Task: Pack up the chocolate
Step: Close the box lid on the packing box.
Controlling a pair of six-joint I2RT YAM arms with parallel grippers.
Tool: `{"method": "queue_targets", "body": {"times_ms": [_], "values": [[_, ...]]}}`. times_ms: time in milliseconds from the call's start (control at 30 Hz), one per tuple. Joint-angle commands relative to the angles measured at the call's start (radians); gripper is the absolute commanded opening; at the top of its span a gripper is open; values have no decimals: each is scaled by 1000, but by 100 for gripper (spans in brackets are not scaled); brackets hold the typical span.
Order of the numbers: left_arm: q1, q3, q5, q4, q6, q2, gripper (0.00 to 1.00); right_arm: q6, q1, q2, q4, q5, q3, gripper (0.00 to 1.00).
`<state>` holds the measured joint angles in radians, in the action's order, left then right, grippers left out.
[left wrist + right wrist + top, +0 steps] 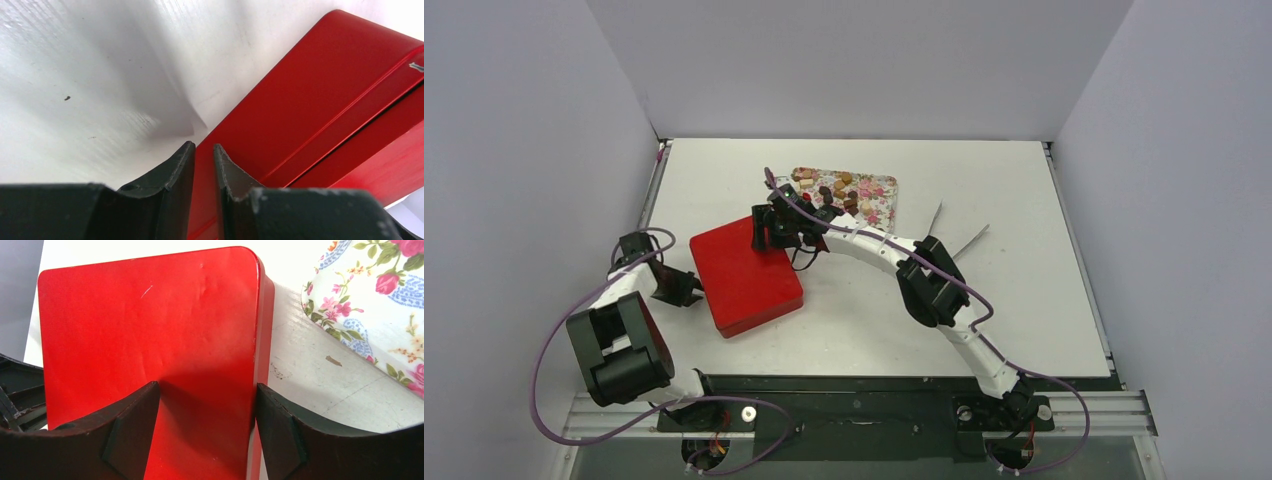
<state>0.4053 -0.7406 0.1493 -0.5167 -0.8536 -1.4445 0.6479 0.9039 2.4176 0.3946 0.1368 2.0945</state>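
The left end effector [202, 148] has its two black fingers drawn nearly together, with only a narrow slit between them. It sits low at the near-left edge of the red box [325, 90]. Red shows through the slit, but I cannot tell whether the fingers pinch the box's edge or merely stand before it. Along that side of the box a thin line and a dark seam run between its red layers.

The right end effector [206, 387] is spread wide above the box's far corner. One finger hangs over the flat red lid and the other stands just off the lid's right edge, with nothing gripped between them. The lid carries a small pale scratch near its far end.

The box lies at an angle in the left middle of the white counter [1024, 290]. Just past its far corner is a tray [881, 212] printed with pink roses and blue paisley. The chocolate [836, 188] lies heaped on this tray as small brown, cream and reddish pieces, near the right end effector but apart from it. Two thin grey strips [970, 241] lie on the counter to the tray's right.
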Motion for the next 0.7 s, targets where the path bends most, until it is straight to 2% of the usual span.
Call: {"method": "queue_targets", "body": {"times_ms": [0, 400, 667], "values": [[-23, 6, 77, 54, -23, -1, 18, -24, 27, -46, 29, -36, 21, 65], [-31, 30, 82, 57, -23, 26, 18, -79, 67, -54, 79, -112, 41, 73], [-10, 48, -34, -10, -5, 116, 14, -83, 60, -67, 94, -132, 30, 74]]}}
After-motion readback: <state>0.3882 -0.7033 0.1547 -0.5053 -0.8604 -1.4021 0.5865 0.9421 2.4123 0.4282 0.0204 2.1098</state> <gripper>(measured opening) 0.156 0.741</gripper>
